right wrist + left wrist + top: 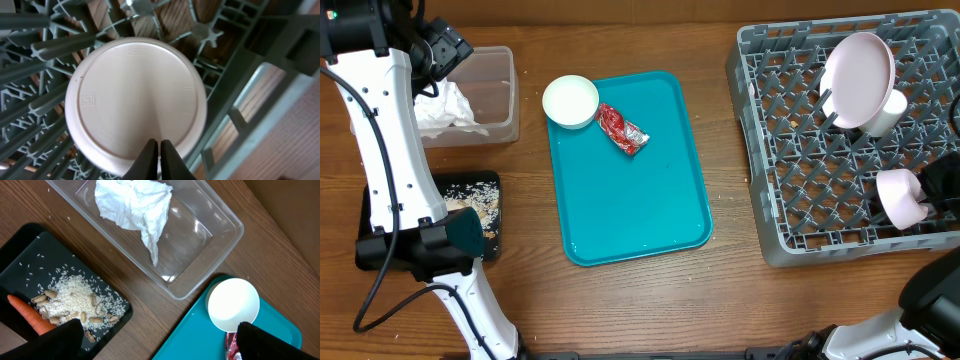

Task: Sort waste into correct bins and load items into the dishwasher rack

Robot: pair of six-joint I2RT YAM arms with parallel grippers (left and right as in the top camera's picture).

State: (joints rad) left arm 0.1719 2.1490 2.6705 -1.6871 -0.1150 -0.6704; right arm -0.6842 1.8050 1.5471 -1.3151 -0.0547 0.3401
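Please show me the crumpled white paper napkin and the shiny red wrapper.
crumpled white paper napkin (pixel 135 205), left wrist view, on its middle folds.
shiny red crinkled wrapper (pixel 621 129), overhead view, on its centre.

overhead, the left arm (pixel 385 130) covers part of the black tray (pixel 496 215) and the napkin (pixel 445 110), and the rack (pixel 790 250) runs off the right edge. from the left wrist, the carrot (pixel 30 314) lies partly behind a finger (pixel 55 340) of the left claw (pixel 159 325); the bottom edge cuts the red wrapper (pixel 232 347).
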